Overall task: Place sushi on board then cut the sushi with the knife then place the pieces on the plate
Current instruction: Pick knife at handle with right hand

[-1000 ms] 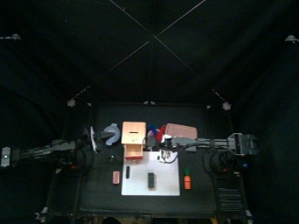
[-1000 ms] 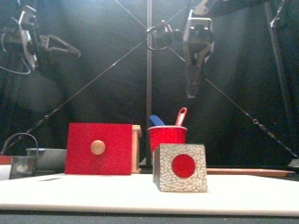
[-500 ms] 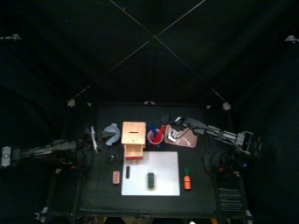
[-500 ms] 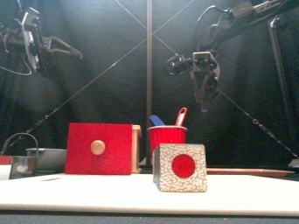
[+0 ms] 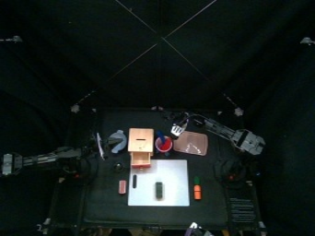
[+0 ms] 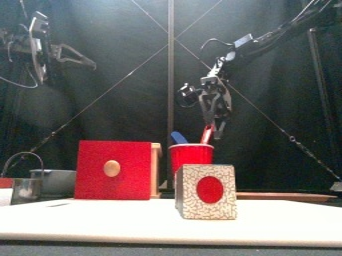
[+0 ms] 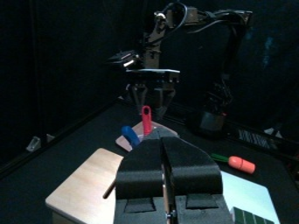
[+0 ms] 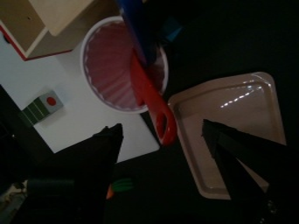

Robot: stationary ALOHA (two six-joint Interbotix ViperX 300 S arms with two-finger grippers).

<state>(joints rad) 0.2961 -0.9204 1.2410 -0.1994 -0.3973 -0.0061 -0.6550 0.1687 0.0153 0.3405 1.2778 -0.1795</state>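
Right hand (image 6: pixel 213 110): now hangs right above the red cup (image 6: pixel 191 156), having dropped and swung back from a spot higher up and further forward a second ago (a clear commitment to the knives).
Grip: spread wide, empty; in the wrist view straddles the handle end of the red knife (image 8: pixel 149 92), with no contact that can be made out.
Knives: both upright in the cup, handles up, the red one beside the blue knife (image 6: pixel 178 138); unmoved over the last second.
Sushi (image 6: pixel 207 192): rests on the white board (image 5: pixel 176 171), in front of the cup and well apart from it, speckled end with red centre turned to the front; whole, uncut, same spot as before.
Plate (image 8: pixel 239 103): pink, flat on the bench just right of the cup, bare where visible.
Wooden box (image 6: pixel 114 170): sits just left of the cup, red drawer front facing forward.
Left hand (image 7: pixel 167 144): waits well left of the cup and high above its rim, pinched to a thin slit on nothing; no shift.
Meaning: with the roll already boarded, reads as the opening of the knife pick; leaves cutting and plating yet to begin.
Next: probably calls for a little more descent, a squeeze on one handle, then a straight lift (risks tipping the cup if pulled sideways).
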